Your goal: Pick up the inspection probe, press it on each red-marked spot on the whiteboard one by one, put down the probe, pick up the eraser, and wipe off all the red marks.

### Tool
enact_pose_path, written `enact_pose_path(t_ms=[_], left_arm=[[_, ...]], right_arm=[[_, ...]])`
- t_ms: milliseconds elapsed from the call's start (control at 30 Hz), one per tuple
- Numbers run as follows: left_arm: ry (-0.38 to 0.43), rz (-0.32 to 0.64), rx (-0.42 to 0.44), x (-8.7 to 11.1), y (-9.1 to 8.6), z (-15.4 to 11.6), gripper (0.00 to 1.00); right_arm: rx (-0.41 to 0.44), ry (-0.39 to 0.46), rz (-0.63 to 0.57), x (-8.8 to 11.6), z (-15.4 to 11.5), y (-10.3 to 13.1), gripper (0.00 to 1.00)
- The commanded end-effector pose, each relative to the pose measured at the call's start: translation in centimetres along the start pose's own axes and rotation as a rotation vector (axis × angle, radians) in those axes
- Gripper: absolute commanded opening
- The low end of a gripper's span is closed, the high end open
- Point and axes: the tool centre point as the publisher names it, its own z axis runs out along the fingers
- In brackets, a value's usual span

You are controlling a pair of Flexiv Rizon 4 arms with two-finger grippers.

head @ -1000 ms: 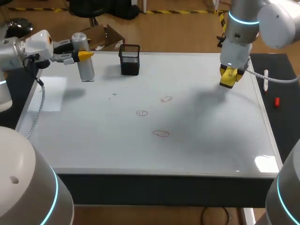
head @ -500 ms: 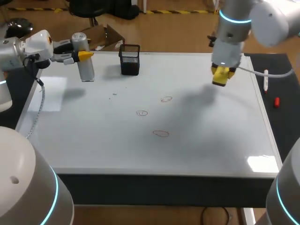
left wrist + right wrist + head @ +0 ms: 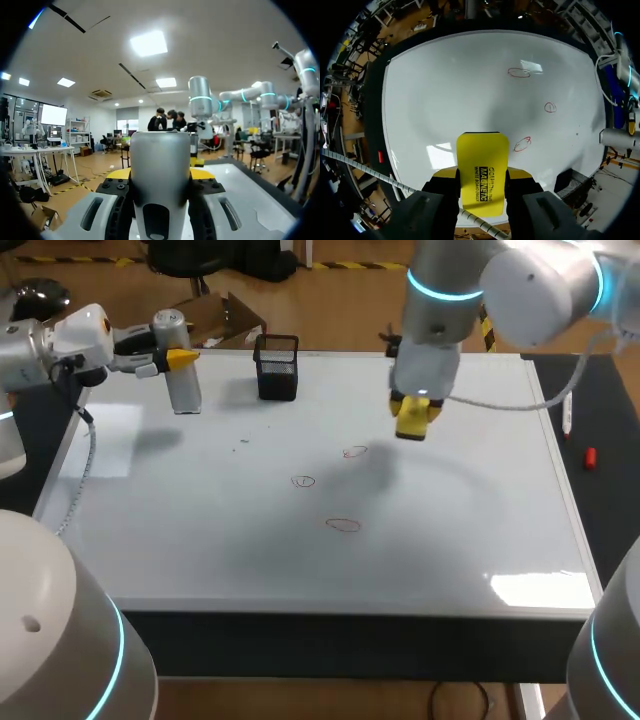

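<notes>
The inspection probe (image 3: 183,375), a grey upright cylinder, is at the whiteboard's (image 3: 450,540) far left corner with my left gripper (image 3: 176,358) shut on its upper part. In the left wrist view the probe (image 3: 160,190) fills the space between the fingers. My right gripper (image 3: 414,416) is shut on the yellow eraser (image 3: 412,422) and hangs over the board just right of the nearest red mark (image 3: 355,451). Two more red marks (image 3: 303,481) (image 3: 343,525) lie toward the front. Ahead of the eraser (image 3: 482,175), the right wrist view shows all three marks (image 3: 522,145) (image 3: 550,107) (image 3: 519,72).
A black mesh pen holder (image 3: 277,367) stands at the board's far edge, between the two grippers. A white marker (image 3: 566,410) and a small red cap (image 3: 590,457) lie on the dark strip right of the board.
My right arm has carried the eraser leftward from near the board's right edge to the middle, close to the marks. The left arm and probe have stayed put.
</notes>
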Motion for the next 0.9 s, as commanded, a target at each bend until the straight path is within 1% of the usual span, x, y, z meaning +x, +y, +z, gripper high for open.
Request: enact_pose_path(t_ms=[33, 167, 333, 467, 600, 667, 733, 800, 867, 900], left_arm=[[-0.003, 0.002, -0.001, 0.2, -0.2, 0.0, 0.0], [-0.003, 0.002, -0.001, 0.2, -0.2, 0.0, 0.0], [-0.003, 0.002, -0.001, 0.2, -0.2, 0.0, 0.0], [-0.003, 0.002, -0.001, 0.2, -0.2, 0.0, 0.0], [-0.003, 0.002, -0.001, 0.2, -0.2, 0.0, 0.0], [-0.003, 0.002, -0.001, 0.2, -0.2, 0.0, 0.0], [-0.003, 0.002, -0.001, 0.2, -0.2, 0.0, 0.0], [-0.003, 0.002, -0.001, 0.2, -0.2, 0.0, 0.0], [-0.003, 0.002, -0.001, 0.2, -0.2, 0.0, 0.0], [-0.003, 0.002, -0.001, 0.2, -0.2, 0.0, 0.0]], right_arm=[[-0.002, 0.011, -0.05, -3.0, 0.8, 1.6, 0.0], [-0.002, 0.004, -0.11, -5.9, 1.0, 3.2, 0.0], [-0.012, -0.031, -0.174, -9.3, 1.4, 4.8, 0.0], [-0.025, -0.052, -0.21, -12.0, 2.5, 6.1, 0.0], [-0.041, -0.047, -0.249, -14.6, 3.7, 7.4, 0.0], [-0.047, -0.054, -0.27, -15.8, 4.1, 7.9, 0.0], [-0.043, -0.042, -0.282, -16.7, 4.4, 8.4, 0.0], [-0.051, -0.06, -0.298, -17.6, 4.9, 8.7, 0.0], [-0.061, -0.097, -0.303, -18.2, 5.2, 9.0, 0.0], [-0.055, -0.085, -0.308, -18.5, 5.4, 9.2, 0.0]])
